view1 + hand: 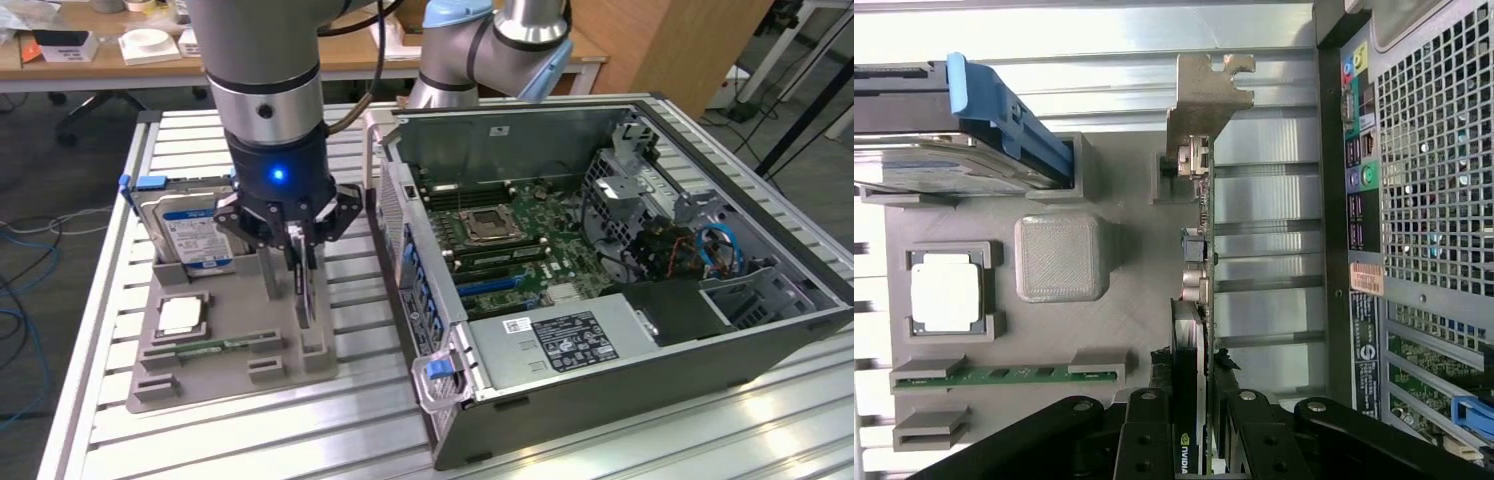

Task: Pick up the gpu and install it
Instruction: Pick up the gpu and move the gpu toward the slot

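GPU is hanging in the gripper over the grey holder tray on the slatted table, just to the exterior view's left of the open computer case. From the wrist view the GPU is showing edge-on: a thin green board with small connectors along it, a black cooler block sitting on one face, and a silver end bracket at the far end, next to a raised grey post of the tray.

The gripper is hanging straight above the card, and its black fingers are pressing against both faces at the cooler end, so the gripper is clamped on the card. The card's lower edge is clear of the tray.

In the tray, a hard drive in a blue carrier is standing upright, a processor chip is lying flat, and a memory stick is sitting in its slot.
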You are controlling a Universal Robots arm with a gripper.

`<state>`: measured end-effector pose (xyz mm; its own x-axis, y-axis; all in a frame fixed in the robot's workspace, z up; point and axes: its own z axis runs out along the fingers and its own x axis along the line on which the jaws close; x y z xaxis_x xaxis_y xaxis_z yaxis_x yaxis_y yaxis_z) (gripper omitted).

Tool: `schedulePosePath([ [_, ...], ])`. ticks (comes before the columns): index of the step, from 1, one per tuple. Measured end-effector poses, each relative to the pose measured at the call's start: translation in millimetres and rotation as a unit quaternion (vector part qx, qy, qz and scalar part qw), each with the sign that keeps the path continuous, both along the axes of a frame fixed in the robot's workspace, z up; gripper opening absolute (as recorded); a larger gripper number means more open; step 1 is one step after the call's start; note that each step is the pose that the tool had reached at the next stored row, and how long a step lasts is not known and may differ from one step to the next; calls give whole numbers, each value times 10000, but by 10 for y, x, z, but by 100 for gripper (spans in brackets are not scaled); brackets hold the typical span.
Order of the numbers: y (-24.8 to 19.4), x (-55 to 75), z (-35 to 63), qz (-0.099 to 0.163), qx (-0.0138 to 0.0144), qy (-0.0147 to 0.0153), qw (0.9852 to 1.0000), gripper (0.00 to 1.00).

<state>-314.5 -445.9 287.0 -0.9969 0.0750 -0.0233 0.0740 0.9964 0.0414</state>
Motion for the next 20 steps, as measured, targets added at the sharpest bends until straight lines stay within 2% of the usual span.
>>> schedulePosePath([
  [20,0,0,99,0,0,0,10000,26],
])
